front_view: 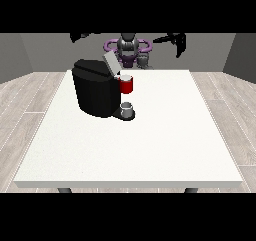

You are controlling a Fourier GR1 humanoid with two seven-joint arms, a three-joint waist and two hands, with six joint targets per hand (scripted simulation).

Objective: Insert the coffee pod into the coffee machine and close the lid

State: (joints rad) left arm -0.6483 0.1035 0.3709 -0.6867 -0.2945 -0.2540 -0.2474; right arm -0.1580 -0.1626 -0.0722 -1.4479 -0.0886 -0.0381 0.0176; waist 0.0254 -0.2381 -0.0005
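Observation:
A black coffee machine [95, 92] stands on the white table [150, 145], left of the middle. Its grey lid [110, 62] is tilted up and open. Below the lid sits the red pod holder [127, 86], with a pale round top that may be the coffee pod [125, 77]. A small grey cup [127, 108] rests on the machine's base. Both black hands are raised beside the robot's torso [128, 47], above the table's far edge. The hand at the view's left [80, 36] is behind the machine. The hand at the view's right [178, 41] holds nothing, its fingers pointing down.
The machine is the only large object on the table. White tabletop stretches to the right of it and towards the near edge [130, 184]. Wooden floor and grey walls surround the table.

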